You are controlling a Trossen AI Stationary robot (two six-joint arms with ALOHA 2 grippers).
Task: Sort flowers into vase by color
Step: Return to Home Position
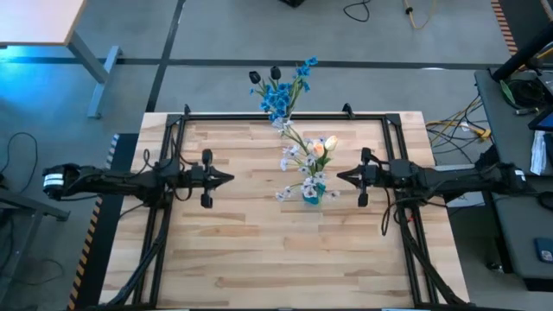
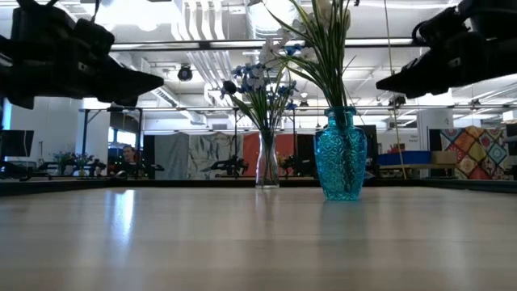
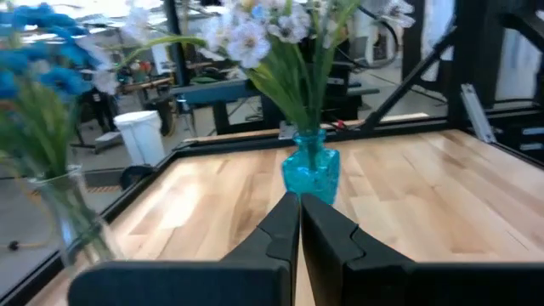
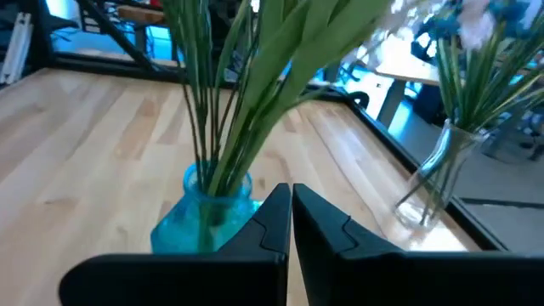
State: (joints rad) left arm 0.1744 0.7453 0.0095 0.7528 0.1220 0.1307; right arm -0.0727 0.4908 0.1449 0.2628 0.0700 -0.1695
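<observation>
Two vases hold the stems we see: white and cream flowers (image 1: 304,155) in the blue vase (image 2: 340,166) mid-table (image 1: 259,250); blue and black flowers (image 1: 278,91) in the clear vase (image 2: 267,166) at the far edge; left gripper (image 1: 228,179) and right gripper (image 1: 340,177) hover either side of the blue vase, fingers pressed together, holding nothing.

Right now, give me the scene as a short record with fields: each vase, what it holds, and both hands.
blue vase: near the middle of the table; holds white flowers and a cream tulip
clear vase: at the table's far edge; holds blue flowers and black buds
left hand: shut, empty, raised above the table, to the left of the blue vase
right hand: shut, empty, raised above the table, to the right of the blue vase
</observation>
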